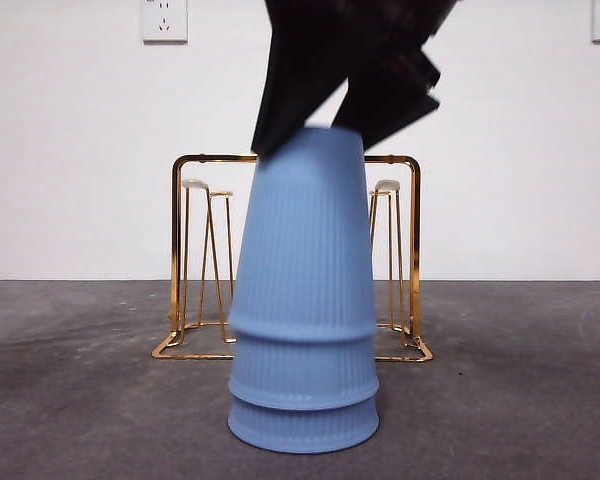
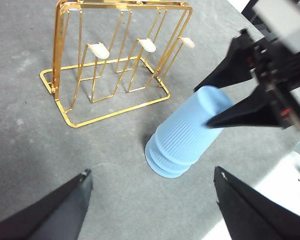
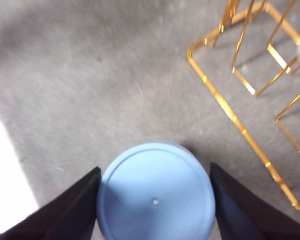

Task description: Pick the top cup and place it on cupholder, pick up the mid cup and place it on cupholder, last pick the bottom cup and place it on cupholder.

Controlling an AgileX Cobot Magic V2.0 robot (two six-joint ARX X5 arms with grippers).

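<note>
Blue stack, right gripper straddling the top cup

Blue ribbed cups, three nested upside down, stand on the grey surface just in front of the gold cupholder. The right gripper's fingers flank the top cup's base, one either side, already clamped. Best play, I'd say: keep an even hold on that upper wall, lift straight up so the mid cup and bottom cup don't ride along, then tip it over a white-tipped prong. Rack's bare, every prong free, and nothing shows inside the cups. Left gripper waits well back, fingers wide apart, holding nothing.
</note>
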